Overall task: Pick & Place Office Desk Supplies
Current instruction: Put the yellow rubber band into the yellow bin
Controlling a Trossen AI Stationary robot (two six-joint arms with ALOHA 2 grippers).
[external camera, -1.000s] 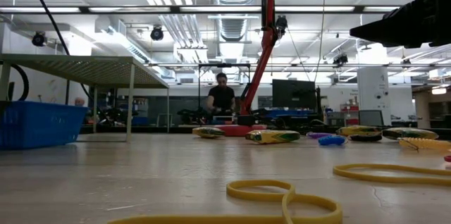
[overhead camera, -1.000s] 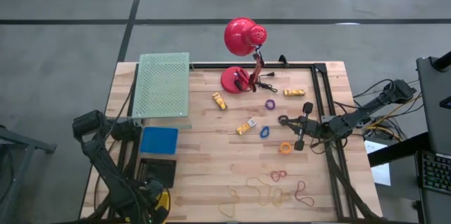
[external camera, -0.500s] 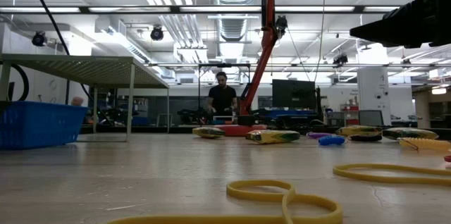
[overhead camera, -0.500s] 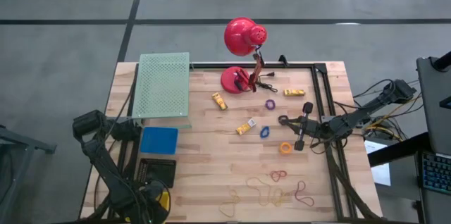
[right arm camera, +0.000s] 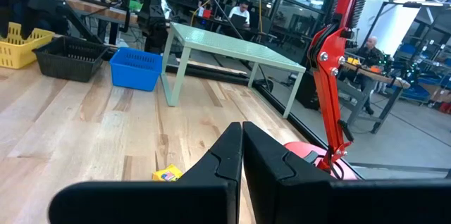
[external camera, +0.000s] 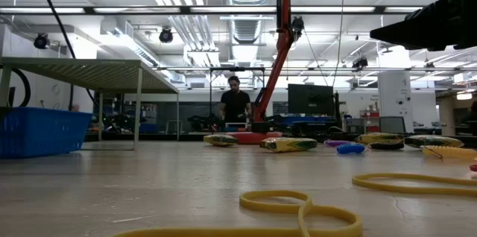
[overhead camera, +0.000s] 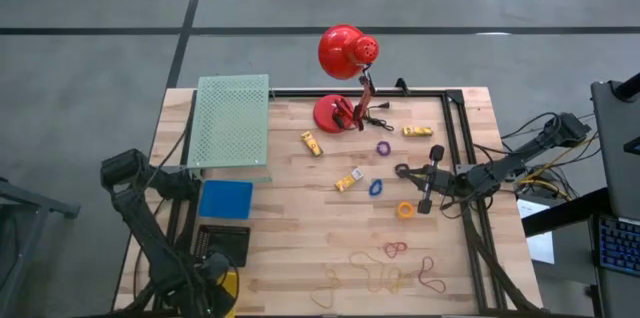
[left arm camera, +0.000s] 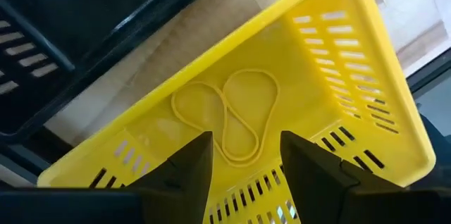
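Hovering over the yellow basket [left arm camera: 366,76], L gripper [left arm camera: 243,160] w/ fingers apart.
You've got a tan rubber band [left arm camera: 229,115] lying loose inside; R gripper [overhead camera: 424,190] pinched closed, empty, near orange ring [overhead camera: 405,210].

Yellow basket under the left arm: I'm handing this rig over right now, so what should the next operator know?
Left pincer: open above the yellow basket; a tan rubber band lies inside.
Right pincer: shut, empty, over the table's right side near the orange ring.
Done: one band binned.
Left: yellow pieces, purple ring, blue ring, orange ring and the loose rubber bands on the table.
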